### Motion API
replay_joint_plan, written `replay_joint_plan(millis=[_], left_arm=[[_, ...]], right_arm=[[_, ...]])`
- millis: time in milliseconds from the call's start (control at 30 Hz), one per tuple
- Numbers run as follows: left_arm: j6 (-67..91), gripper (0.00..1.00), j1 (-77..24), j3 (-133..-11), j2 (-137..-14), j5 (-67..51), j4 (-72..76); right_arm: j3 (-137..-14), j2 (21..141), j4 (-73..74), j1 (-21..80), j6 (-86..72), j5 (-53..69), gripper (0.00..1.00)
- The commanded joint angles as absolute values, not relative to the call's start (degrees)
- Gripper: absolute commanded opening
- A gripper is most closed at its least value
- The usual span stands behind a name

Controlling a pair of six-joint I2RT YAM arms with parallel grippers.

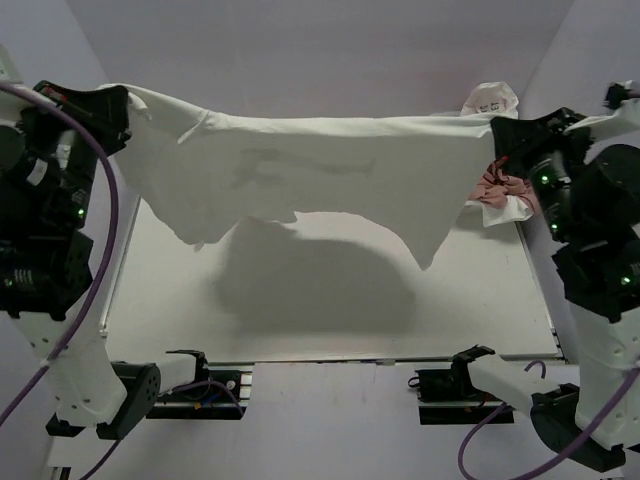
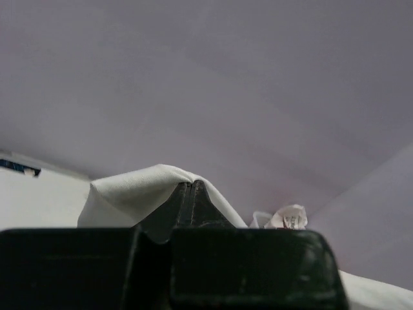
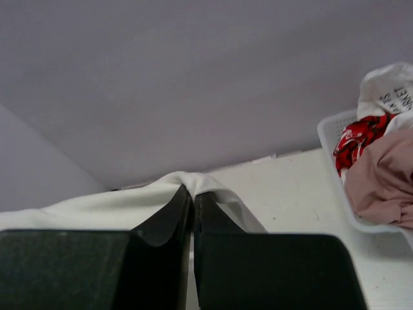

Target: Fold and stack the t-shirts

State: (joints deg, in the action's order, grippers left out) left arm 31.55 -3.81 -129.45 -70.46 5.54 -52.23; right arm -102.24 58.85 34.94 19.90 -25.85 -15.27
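A white t-shirt [image 1: 310,175] with faint dark front marks hangs stretched in the air above the table, held at both ends. My left gripper [image 1: 118,108] is shut on its left corner; the cloth drapes over the closed tips in the left wrist view [image 2: 191,183]. My right gripper [image 1: 497,135] is shut on its right corner, with cloth bunched over the tips in the right wrist view [image 3: 192,184]. More t-shirts lie in the white basket [image 3: 329,150]: a dusty pink one [image 3: 384,174], one with red print [image 3: 358,135] and one with black lettering [image 3: 390,87].
The basket stands at the table's far right edge, partly behind my right arm [image 1: 505,195]. The shirt's shadow falls on the white tabletop [image 1: 480,300]. Grey walls enclose the back and sides. The arm bases sit at the near edge.
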Motion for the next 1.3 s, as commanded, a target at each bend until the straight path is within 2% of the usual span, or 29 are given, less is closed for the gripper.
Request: replay_joint_plan(millis=[0, 200, 367, 500, 667, 800, 900, 967, 1033, 1067, 1100, 1133, 1167, 1200, 1233, 1267], left_arm=[[24.79, 0.0, -3.43, -134.47, -66.63, 7.21, -50.02], [21.72, 0.0, -3.43, -135.34, -60.64, 6.42, -40.88], [20.57, 0.0, -3.96, -136.06, -61.17, 4.66, -39.73], [20.57, 0.0, -3.96, -125.46, -63.62, 4.66, -37.19], [18.72, 0.0, -3.43, -111.3, -69.25, 6.23, -32.27], [15.65, 0.0, -2.72, -90.51, -72.94, 6.94, -21.47], [15.64, 0.01, -2.72, -81.32, -79.06, 6.06, -14.43], [15.03, 0.09, -2.72, -78.85, -84.08, 6.76, -10.66], [15.03, 0.23, -2.72, -79.88, -94.67, 8.43, -9.93], [15.03, 0.63, -2.2, -83.81, -98.66, 8.44, -11.76], [14.51, 0.83, -2.2, -86.46, -102.7, 8.44, -13.08], [14.5, 0.9, -2.2, -90.66, -106.83, 8.44, -16.66], [15.55, 1.0, -2.2, -100.54, -114.71, 8.96, -24.7], [15.56, 1.0, -2.2, -104.9, -117.74, 8.44, -27.92], [15.56, 1.0, -2.2, -111.38, -119.95, 8.44, -30.82], [15.56, 1.0, -2.2, -112.92, -121.28, 8.44, -32.42]], right_arm=[[-110.01, 57.66, 38.14, 19.69, -20.84, -16.09, 0.0], [-116.09, 55.73, 38.93, 19.86, -18.46, -13.72, 0.0], [-114.44, 54.76, 37.53, 19.77, -17.93, -14.85, 0.0], [-106.28, 55.54, 34.72, 19.86, -18.72, -16.61, 0.0], [-90.21, 62.03, 27.71, 19.6, -22.4, -19.06, 0.0], [-77.8, 68.46, 18.94, 19.16, -23.91, -21.0, 0.0], [-70.5, 74.78, 10.95, 17.93, -24.61, -20.66, 0.0], [-69.35, 82.66, 7.93, 17.05, -24.18, -17.78, 0.0], [-71.35, 89.63, 6.77, 15.65, -24.34, -14.96, 0.0], [-72.67, 97.04, 7.38, 15.21, -23.82, -13.46, 0.0], [-77.73, 99.38, 8.17, 14.86, -23.82, -11.97, 0.17], [-79.7, 101.49, 10.09, 14.24, -23.47, -9.08, 0.31], [-81.46, 103.25, 11.06, 14.15, -22.77, -8.27, 0.55], [-86.87, 107.62, 12.64, 14.24, -21.63, -6.17, 0.9], [-88.05, 108.54, 16.83, 14.33, -21.36, -6.5, 0.9], [-88.5, 108.98, 17.4, 14.67, -21.1, -7.11, 0.9]])
